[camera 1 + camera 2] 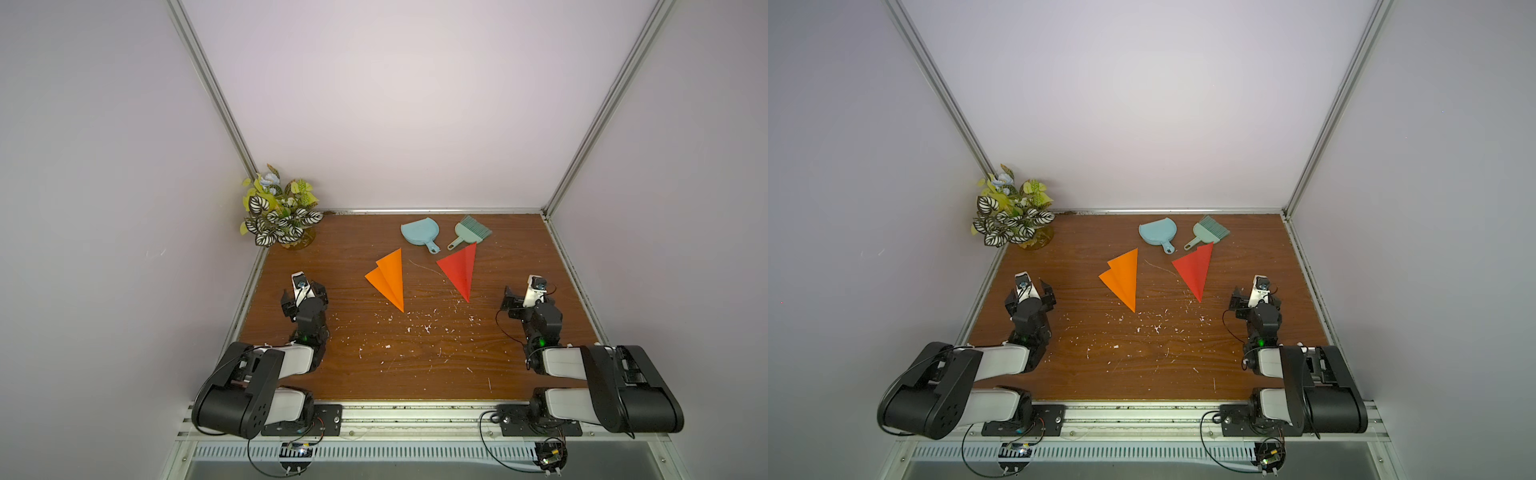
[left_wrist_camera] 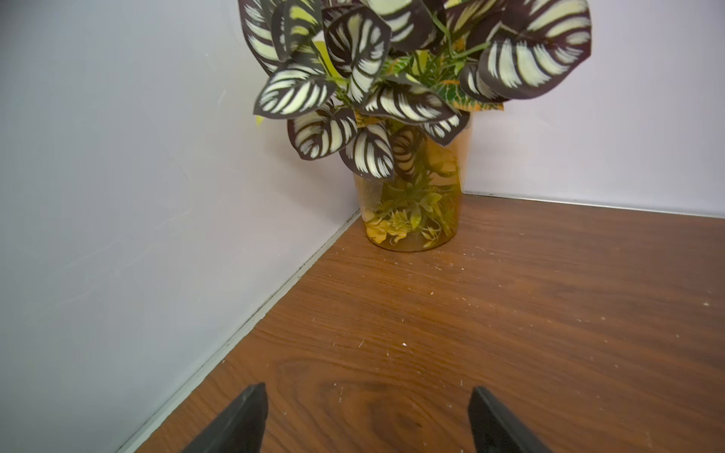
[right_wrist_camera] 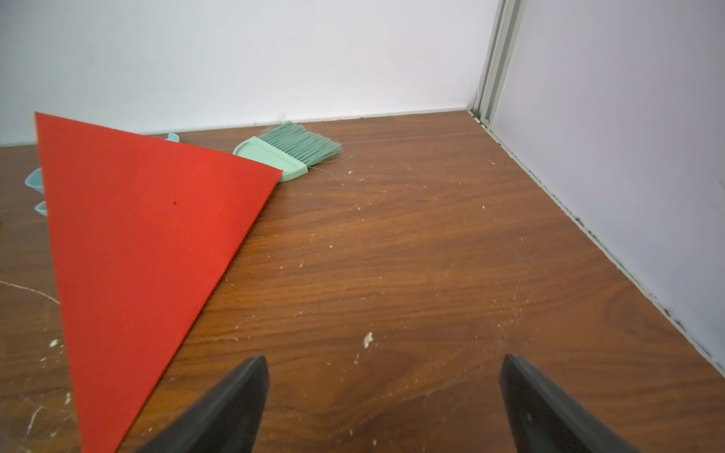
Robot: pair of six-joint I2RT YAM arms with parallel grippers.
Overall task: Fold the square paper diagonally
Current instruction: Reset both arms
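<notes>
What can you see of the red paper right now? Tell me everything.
The red paper is folded into a narrow triangle, matte and smooth, with a layer edge running near one long side in both top views. It lies on the wooden table with one corner sticking up, sharp tip toward the robot, wide end toward the back wall. Its far corner reaches the green brush; contact is unclear. The open right gripper sits beside it, not touching.

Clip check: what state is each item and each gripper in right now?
Red paper: folded into a triangle, not held.
Orange paper: folded, layers misaligned, not held.
Left gripper: jaws open, empty.
Right gripper: jaws open, empty.
Plant: upright in its corner.
Dustpan: lying flat.
Brush: lying flat.
</notes>
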